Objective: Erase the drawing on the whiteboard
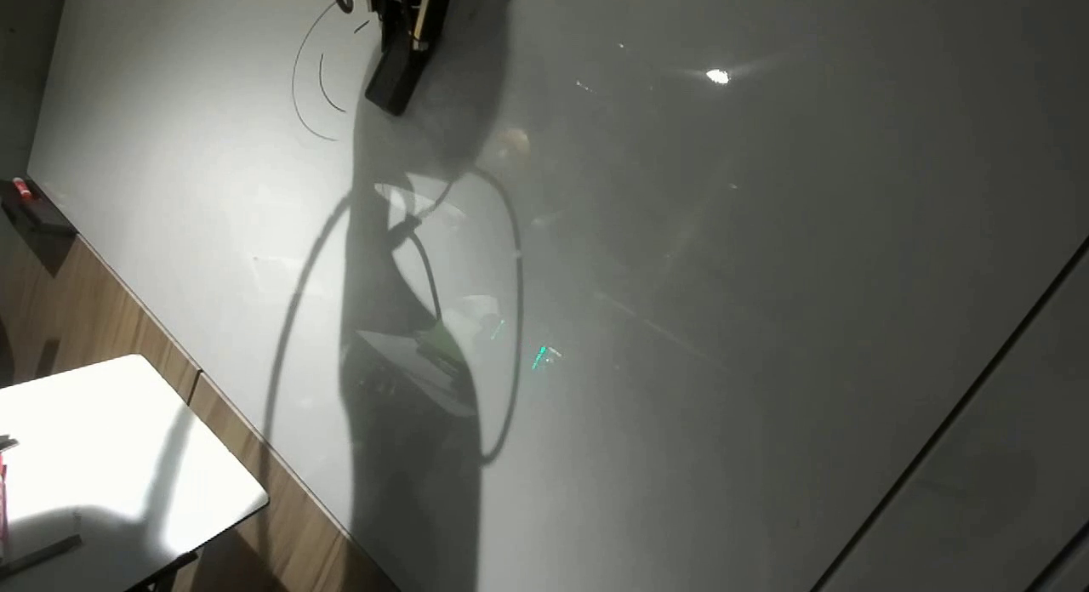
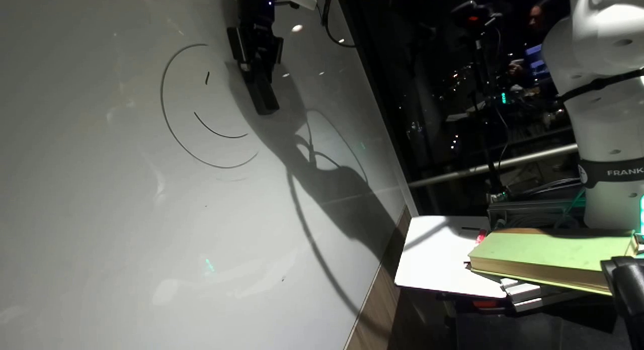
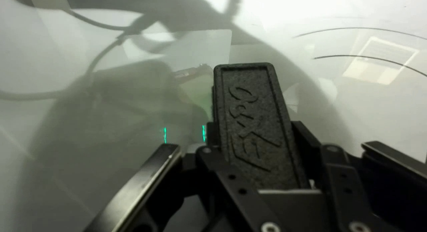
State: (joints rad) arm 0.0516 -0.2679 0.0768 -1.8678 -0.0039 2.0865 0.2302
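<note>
Beside drawing (image 2: 203, 123) on whiteboard (image 2: 115, 229), claw (image 3: 258, 133) grips eraser (image 2: 262, 94); long axis slanting downward

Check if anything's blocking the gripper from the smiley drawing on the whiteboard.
Nothing visible blocks it. The gripper holds the dark eraser beside the drawing; between them lie only whiteboard and shadow. Whether the dark eraser touches the whiteboard, I can't tell.

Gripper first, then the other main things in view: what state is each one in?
gripper: closed on the eraser
eraser: held, lettered face showing in the wrist view; contact with the whiteboard unclear
drawing: incomplete; outline broken on the gripper's side, one eye and the mouth visible
whiteboard: marked with the drawing, not yet clean
green book: seems closed
white table: partly in shadow
</note>
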